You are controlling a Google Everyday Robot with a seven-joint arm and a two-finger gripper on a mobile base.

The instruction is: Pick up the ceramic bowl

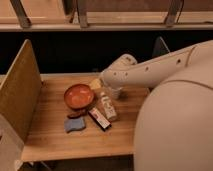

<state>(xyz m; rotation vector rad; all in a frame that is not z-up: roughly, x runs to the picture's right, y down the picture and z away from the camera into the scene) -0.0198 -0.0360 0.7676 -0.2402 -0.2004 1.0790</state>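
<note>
The ceramic bowl (79, 96) is round, shallow and glossy orange-red with a darker rim. It sits upright and empty on the wooden table (50, 140), left of centre. My gripper (106, 85) is at the end of the white arm (150, 70), which reaches in from the right. The gripper hangs just right of the bowl's far rim, behind a clear bottle (108, 106) and above a small clear cup (116, 92). It holds nothing that I can see.
A blue sponge (74, 124) and a dark small item (76, 115) lie in front of the bowl. A snack bar (100, 119) lies beside the bottle. The yellow piece is at my gripper's end. A wooden side panel (20, 95) walls the left edge. My arm's bulk (175, 130) covers the right.
</note>
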